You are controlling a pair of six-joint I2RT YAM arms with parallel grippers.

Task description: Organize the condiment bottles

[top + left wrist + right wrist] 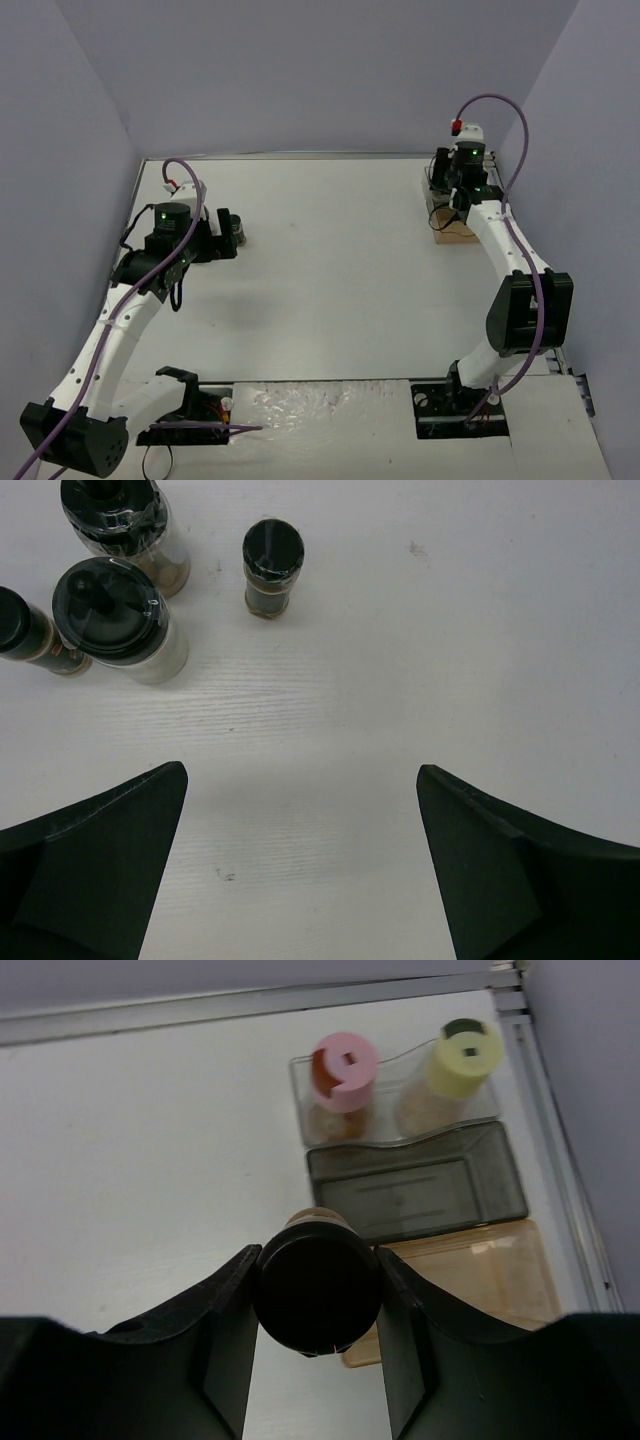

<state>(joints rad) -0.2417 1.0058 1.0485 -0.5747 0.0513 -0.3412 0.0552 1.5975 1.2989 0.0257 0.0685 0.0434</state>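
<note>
We have the right gripper [316, 1272] clamped on a black-capped bottle [316, 1305], brought to the tray [415, 1188] where the pink-capped jar [345, 1065] and the yellow-capped jar [468, 1055] stand (presumably it is bound for a free slot). Our left gripper [300, 772] hangs spread wide near four loose bottles [272, 555], likely the next pick.

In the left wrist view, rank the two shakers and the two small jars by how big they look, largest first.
1. Lower shaker and upper shaker: they look alike and the upper one is cropped, so tied.
2. Lone jar and left-edge jar: similar, and the latter is cropped, so tied.
</note>
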